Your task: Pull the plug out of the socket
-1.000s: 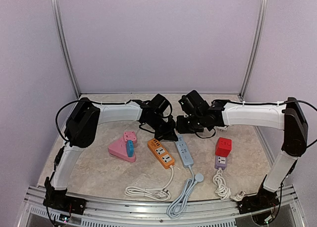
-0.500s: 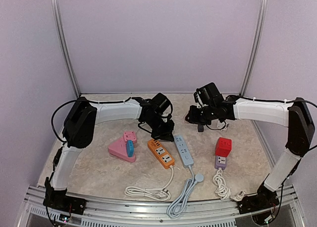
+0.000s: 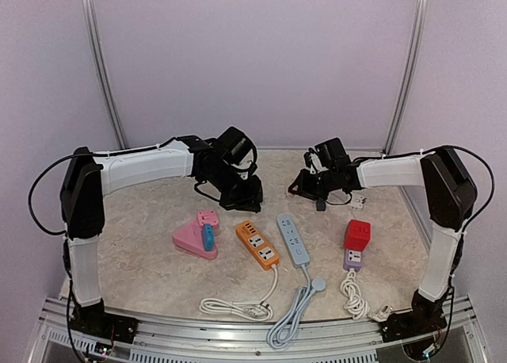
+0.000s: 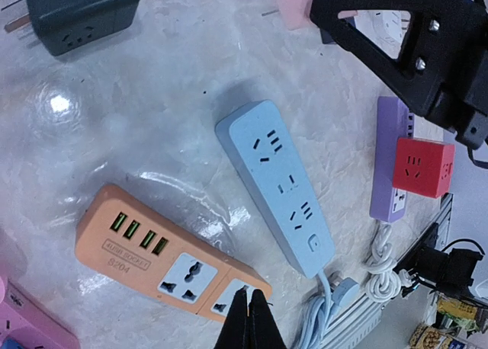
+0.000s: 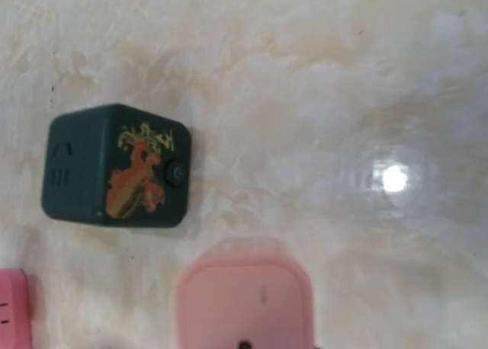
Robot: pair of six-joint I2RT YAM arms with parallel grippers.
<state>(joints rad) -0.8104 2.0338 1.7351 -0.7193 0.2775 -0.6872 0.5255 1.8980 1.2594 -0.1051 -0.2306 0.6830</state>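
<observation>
My left fingers are pressed together. My right fingers pinch a pink plug over the desk.

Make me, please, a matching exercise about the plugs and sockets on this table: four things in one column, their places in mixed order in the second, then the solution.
Things:
1. orange strip
2. red cube
3. blue plug
4. dark green cube

Places:
A. lies loose on the table, in no socket
B. plugged into the pink triangular socket
C. sits on the purple strip
D. lies between the pink triangular socket and the grey-blue strip

Pairs: 1-D, 2-C, 3-B, 4-A.
</observation>
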